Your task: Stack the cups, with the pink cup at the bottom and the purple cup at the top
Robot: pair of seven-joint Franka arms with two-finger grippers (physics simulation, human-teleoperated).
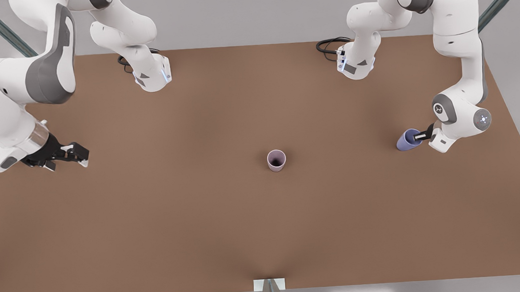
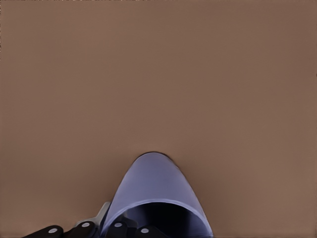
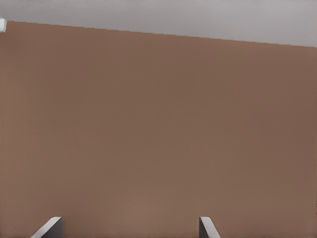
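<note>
My left gripper (image 1: 419,136), at the front view's right, is clamped on the rim of the tilted purple cup (image 1: 407,140) above the brown table (image 1: 201,211), while the pink cup (image 1: 276,160) stands upright mid-table and my right gripper (image 1: 77,155) waits with fingers spread wide at the front view's left.

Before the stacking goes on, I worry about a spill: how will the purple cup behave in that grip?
The purple cup looks rigid and light. The left gripper pinches its rim, so it may swing or slip, and its smooth tapered wall could roll if dropped. The right gripper waits open, away from the pink cup.
</note>
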